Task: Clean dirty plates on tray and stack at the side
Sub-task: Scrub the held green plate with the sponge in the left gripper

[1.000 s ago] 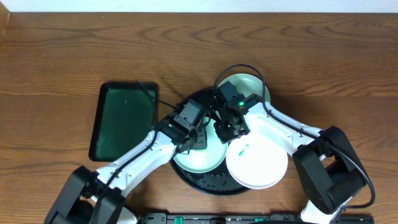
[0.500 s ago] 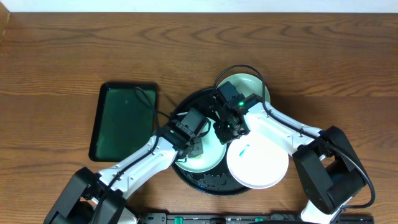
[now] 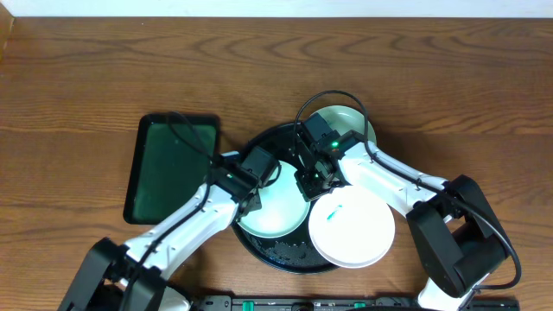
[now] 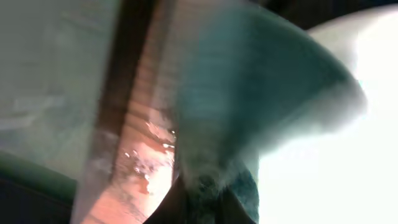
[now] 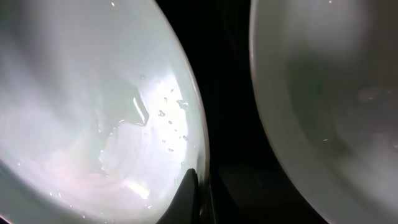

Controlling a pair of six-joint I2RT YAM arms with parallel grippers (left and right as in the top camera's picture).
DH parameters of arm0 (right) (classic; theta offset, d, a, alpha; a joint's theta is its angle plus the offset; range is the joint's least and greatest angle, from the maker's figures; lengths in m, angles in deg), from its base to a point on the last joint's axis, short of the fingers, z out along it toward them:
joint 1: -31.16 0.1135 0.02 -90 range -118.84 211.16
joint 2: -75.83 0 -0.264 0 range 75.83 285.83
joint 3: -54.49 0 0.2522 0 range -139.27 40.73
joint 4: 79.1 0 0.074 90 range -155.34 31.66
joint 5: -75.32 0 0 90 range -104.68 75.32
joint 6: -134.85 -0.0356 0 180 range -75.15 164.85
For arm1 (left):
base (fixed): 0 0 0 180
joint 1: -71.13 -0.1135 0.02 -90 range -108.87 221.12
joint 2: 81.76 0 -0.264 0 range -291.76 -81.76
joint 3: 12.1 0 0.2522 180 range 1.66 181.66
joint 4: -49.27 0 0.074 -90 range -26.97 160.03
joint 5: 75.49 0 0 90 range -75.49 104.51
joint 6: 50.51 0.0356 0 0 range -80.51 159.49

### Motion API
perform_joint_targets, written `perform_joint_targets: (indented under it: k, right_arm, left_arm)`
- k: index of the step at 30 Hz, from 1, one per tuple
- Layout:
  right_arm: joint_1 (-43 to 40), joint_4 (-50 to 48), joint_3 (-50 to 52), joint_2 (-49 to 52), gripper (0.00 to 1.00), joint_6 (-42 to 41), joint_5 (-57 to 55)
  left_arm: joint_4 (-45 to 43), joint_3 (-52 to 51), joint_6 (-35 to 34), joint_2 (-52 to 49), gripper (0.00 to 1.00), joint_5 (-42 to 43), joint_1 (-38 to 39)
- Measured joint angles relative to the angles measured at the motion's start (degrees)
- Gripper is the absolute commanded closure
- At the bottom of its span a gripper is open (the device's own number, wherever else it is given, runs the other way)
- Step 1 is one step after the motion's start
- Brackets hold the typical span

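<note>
Steadying the mint plate (image 3: 278, 216) on the tray (image 3: 275, 256) for wiping, it seems, the right gripper (image 3: 308, 184) clamps its rim overhead; the left gripper (image 3: 253, 192) sits opposite. Left wrist: closed, contents too blurred to tell. Right wrist: closed jaws on the wet rim.

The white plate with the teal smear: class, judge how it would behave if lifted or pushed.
The white plate looks rigid, probably holding its round shape when lifted. It may be slippery, since droplets glisten on the tray around it. It seems to overhang the tray's rim, so a push could tip or slide it.
</note>
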Motion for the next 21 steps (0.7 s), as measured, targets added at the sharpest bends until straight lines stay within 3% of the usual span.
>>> perform_joint_targets:
  k: [5, 14, 21]
  right_arm:
    - [-0.09, 0.26, -0.02, -0.02, 0.99, 0.02, -1.09]
    - [-0.11, 0.39, -0.02, -0.02, 0.99, 0.04, -1.97]
    - [-0.11, 0.37, -0.02, -0.02, 0.99, 0.04, -2.19]
  left_arm:
    - [-5.99, 0.0, 0.0, 2.34, 0.93, 2.4, -1.27]
    - [-14.01, -0.7, -0.02, -1.11, 0.93, 20.63, -1.33]
    - [-13.79, -0.72, 3.34, -3.28, 0.93, 19.65, -1.4]
